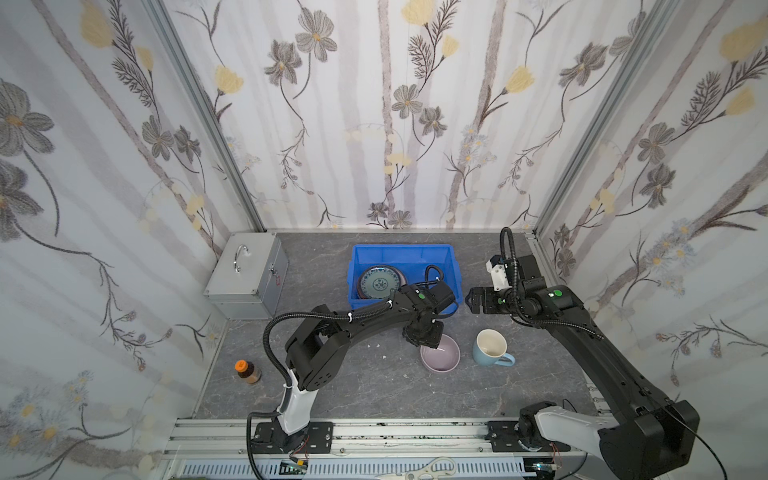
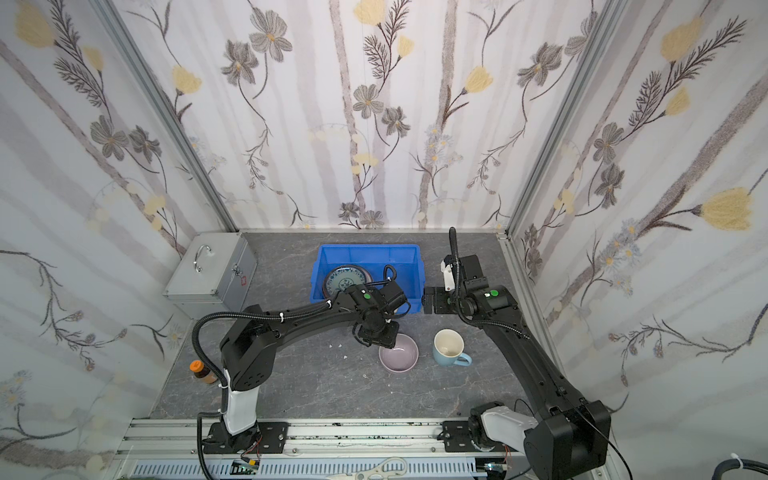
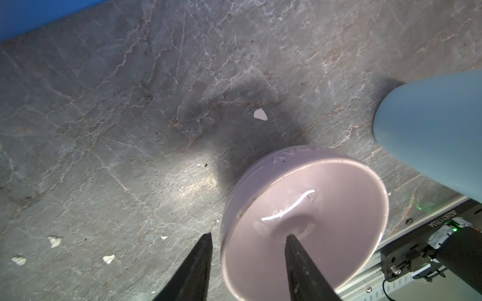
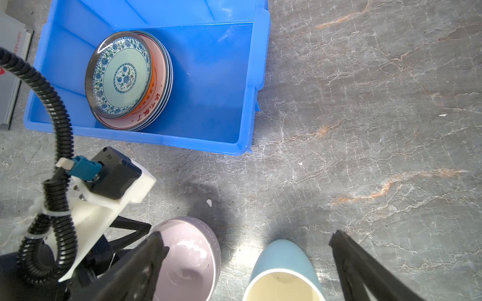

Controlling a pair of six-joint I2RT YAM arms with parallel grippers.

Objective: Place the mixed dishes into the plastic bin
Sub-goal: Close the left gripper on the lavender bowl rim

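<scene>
Far left, against the wall, I see the silver case (image 1: 247, 274) lying flat with its handle up. Nearer me the brown bottle (image 1: 248, 371) stands upright on the grey table (image 1: 415, 399).

At the middle back sits the blue bin (image 1: 401, 248). The plates (image 4: 122, 75) are stacked in its left half, the teal floral one on top and an orange one with red lettering under it. The stack looks tipped toward the bin's left wall, though I cannot be sure from these angles. The rest of the bin floor is bare.

In front of the bin, the left gripper (image 3: 249, 235) points down over the lilac bowl (image 1: 442, 357), which stands upright on the table. In the left wrist view its jaws are partly apart and straddle the bowl's left wall. One finger is outside and one inside, with a gap visible on both sides, so nothing is clamped. A few white chips (image 3: 260, 114) lie on the table close by.

Just right of the bowl, not touching it, the pale-blue mug (image 1: 491, 348) stands upright with its handle toward the right.

Behind the mug, the right gripper (image 1: 473, 300) hovers beside the bin's right near corner. Its jaws are spread wide and hold nothing.
</scene>
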